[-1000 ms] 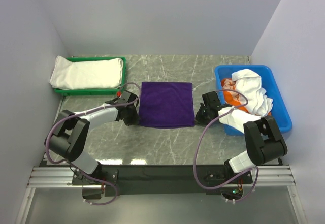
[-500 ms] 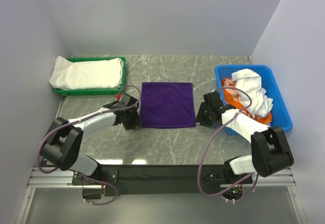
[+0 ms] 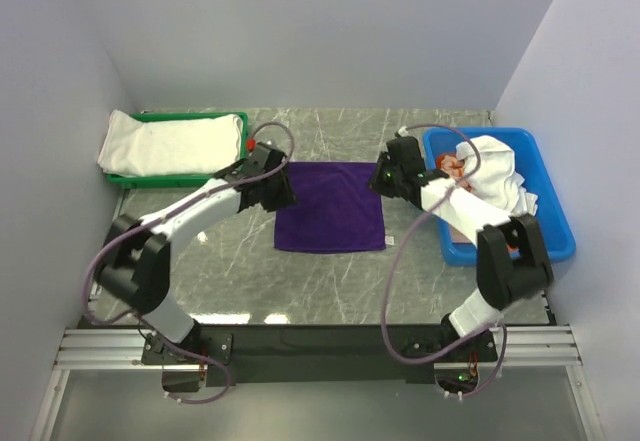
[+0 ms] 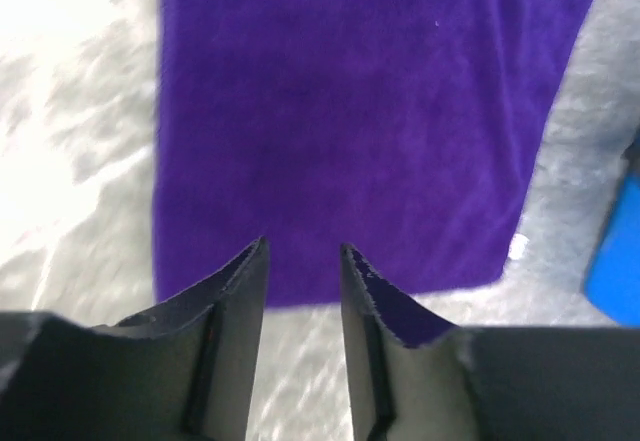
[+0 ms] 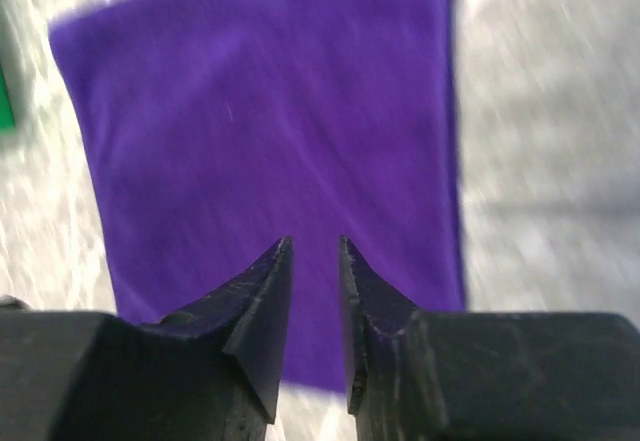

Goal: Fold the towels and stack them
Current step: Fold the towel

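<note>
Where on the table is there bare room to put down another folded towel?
The widest bare marble lies between the near edge of the purple towel and the arm bases. A narrower strip runs behind it, between green tray and blue bin. Crowded: the towel's far corners, where both jaws sit, and the full bin.

No text, label, brand, number or sign can be read anywhere in these three views.
</note>
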Robot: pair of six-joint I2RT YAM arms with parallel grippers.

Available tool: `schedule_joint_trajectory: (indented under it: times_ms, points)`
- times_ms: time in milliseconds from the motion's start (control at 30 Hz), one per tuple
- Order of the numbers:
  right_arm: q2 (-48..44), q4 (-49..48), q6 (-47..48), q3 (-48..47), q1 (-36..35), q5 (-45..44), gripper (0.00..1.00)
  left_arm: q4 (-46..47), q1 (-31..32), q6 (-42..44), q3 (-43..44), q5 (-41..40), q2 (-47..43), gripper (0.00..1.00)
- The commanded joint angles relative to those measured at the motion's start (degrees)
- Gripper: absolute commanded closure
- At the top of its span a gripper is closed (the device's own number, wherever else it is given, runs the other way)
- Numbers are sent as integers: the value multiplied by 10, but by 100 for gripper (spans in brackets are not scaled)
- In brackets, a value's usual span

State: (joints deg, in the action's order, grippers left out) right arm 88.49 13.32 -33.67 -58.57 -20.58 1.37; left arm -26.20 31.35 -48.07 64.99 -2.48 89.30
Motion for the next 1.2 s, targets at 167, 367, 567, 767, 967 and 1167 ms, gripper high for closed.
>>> schedule_joint_trajectory:
  times_ms: [167, 367, 567, 767, 967, 1167]
  points:
    - [165, -85, -52, -101, 25, 4, 69, 23, 16, 41, -7, 53, 113, 63]
    - [211, -66, -73, -92, 34, 4, 69, 23, 17, 34, -95, 72, 103, 64]
    - [189, -32, -102, -27, 35, 15, 68, 1, 17, 30, -183, 74, 35, 64]
    - [118, -23, -93, 51, 33, 27, 68, -24, 18, 24, -225, 80, -50, 55]
    - [56, 14, 52, 1, 33, 19, 65, -63, 18, 53, -115, 60, -69, 29]
    - [83, 70, 259, -114, 37, 28, 62, -63, -7, 154, 15, 27, -22, 12]
